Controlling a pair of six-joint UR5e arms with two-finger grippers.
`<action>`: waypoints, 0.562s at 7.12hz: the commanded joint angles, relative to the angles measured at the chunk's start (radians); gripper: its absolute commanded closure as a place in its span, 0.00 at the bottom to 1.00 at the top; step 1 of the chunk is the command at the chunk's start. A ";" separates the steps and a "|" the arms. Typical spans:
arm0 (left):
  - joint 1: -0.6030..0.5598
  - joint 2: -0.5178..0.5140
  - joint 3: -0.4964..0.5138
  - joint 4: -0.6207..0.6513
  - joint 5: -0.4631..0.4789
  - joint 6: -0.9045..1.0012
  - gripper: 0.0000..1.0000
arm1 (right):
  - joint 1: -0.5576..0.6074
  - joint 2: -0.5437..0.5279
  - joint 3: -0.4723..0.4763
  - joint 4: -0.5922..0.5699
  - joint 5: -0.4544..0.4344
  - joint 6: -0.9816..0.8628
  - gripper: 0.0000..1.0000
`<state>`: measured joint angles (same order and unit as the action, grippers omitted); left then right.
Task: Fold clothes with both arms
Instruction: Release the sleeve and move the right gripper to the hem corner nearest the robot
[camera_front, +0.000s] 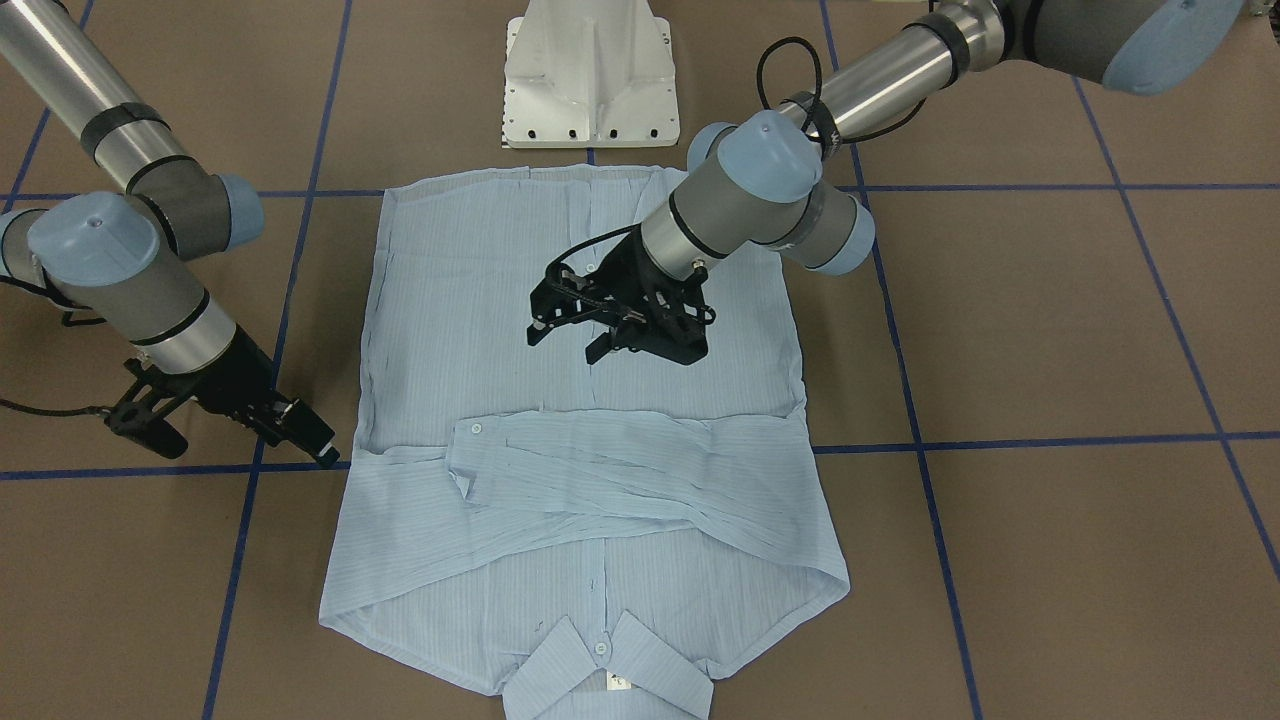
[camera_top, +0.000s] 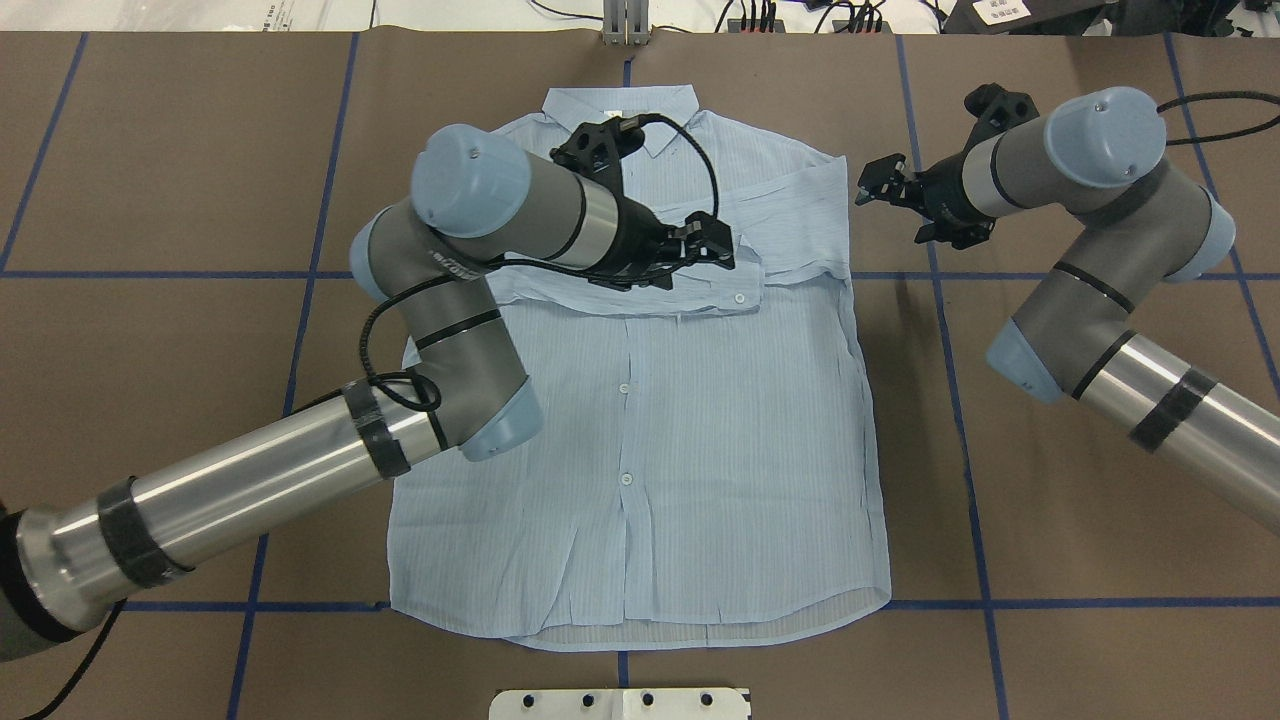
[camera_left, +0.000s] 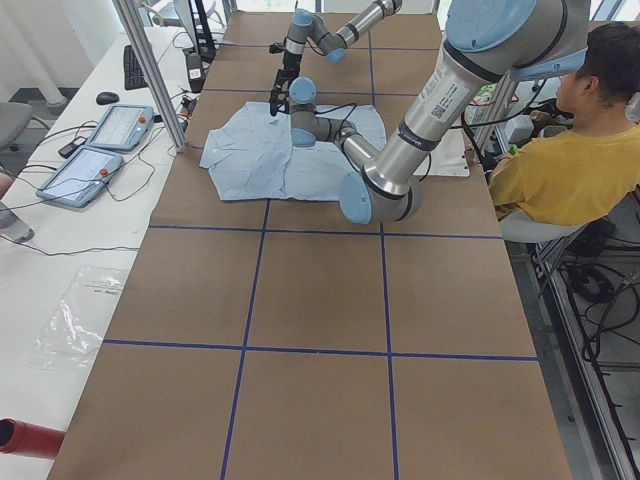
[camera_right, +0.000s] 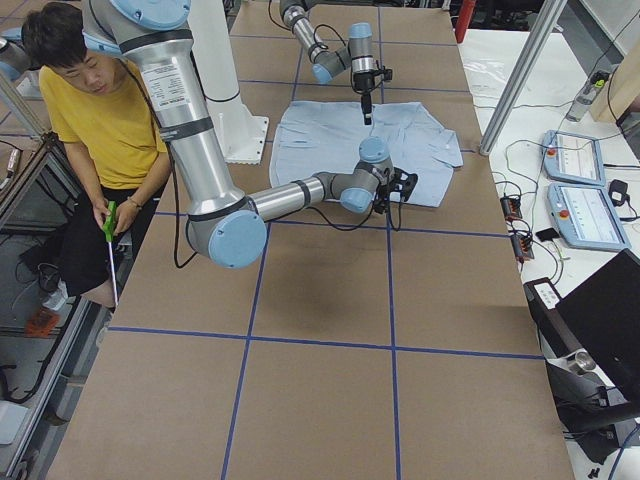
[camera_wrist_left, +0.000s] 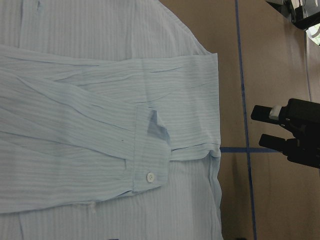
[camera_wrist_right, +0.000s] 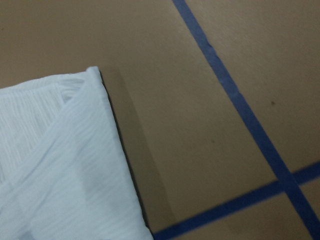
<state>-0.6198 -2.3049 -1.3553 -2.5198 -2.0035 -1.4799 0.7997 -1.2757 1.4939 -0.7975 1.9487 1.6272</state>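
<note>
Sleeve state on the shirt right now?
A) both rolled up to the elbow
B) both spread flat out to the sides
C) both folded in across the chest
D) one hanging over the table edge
C: both sleeves lie crossed over the front of the shirt, and one buttoned cuff rests on top near the placket.

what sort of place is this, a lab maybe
Most likely a robotics lab: a left arm and right arm reach toward a shirt on a table gridded with blue tape, control tablets lie on a side bench, and a person sits beside the rig.
</note>
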 joint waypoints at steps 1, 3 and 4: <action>-0.005 0.212 -0.175 0.001 -0.015 0.010 0.21 | -0.123 -0.181 0.199 -0.058 -0.101 0.026 0.07; -0.017 0.220 -0.173 0.007 -0.014 0.045 0.21 | -0.169 -0.203 0.396 -0.310 -0.105 0.034 0.08; -0.034 0.232 -0.173 0.006 -0.014 0.055 0.21 | -0.218 -0.250 0.507 -0.409 -0.112 0.064 0.08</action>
<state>-0.6386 -2.0880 -1.5244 -2.5144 -2.0171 -1.4397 0.6317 -1.4828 1.8719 -1.0757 1.8452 1.6669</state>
